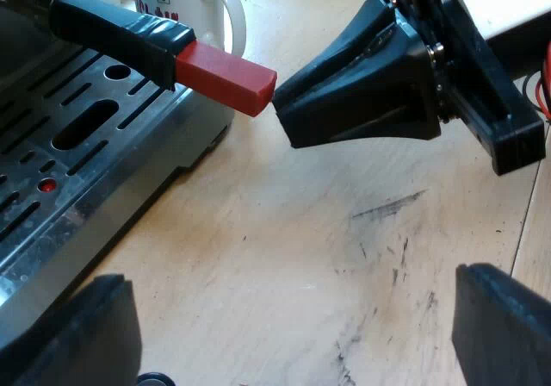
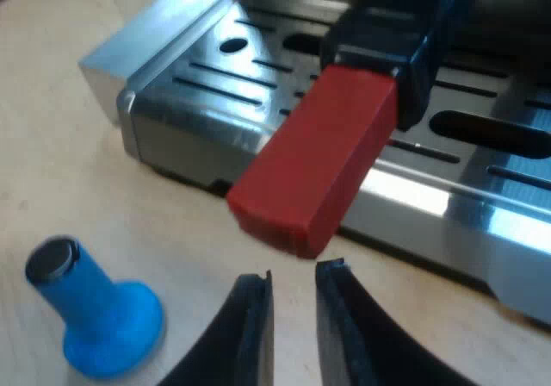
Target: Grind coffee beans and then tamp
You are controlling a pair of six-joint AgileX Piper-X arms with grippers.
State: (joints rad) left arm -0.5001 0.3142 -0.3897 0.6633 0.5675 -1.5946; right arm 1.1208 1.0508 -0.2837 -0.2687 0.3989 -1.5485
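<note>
Two black fingers of the right gripper stand almost closed, with only a thin slit between them, and they grasp nothing. Their tips sit right at the red end of the holder's dark handle. In the left wrist view this gripper's tip meets the outer face of the red end, touching or all but touching; I cannot tell which.

The handle juts out above the machine's slotted metal drip tray. Its red end reaches past the tray's edge, over the wooden table.

A blue tamper stands on the table on its wide end, with a grey disc at its top. It is near the tray's corner and near the right gripper's fingers, but apart from both.

The left gripper is released, its fingers spread wide with nothing between them. It hangs over bare table just beside the drip tray and well apart from the handle.

A white mug with printed lettering stands on the table beyond the handle, close to the machine's side.
</note>
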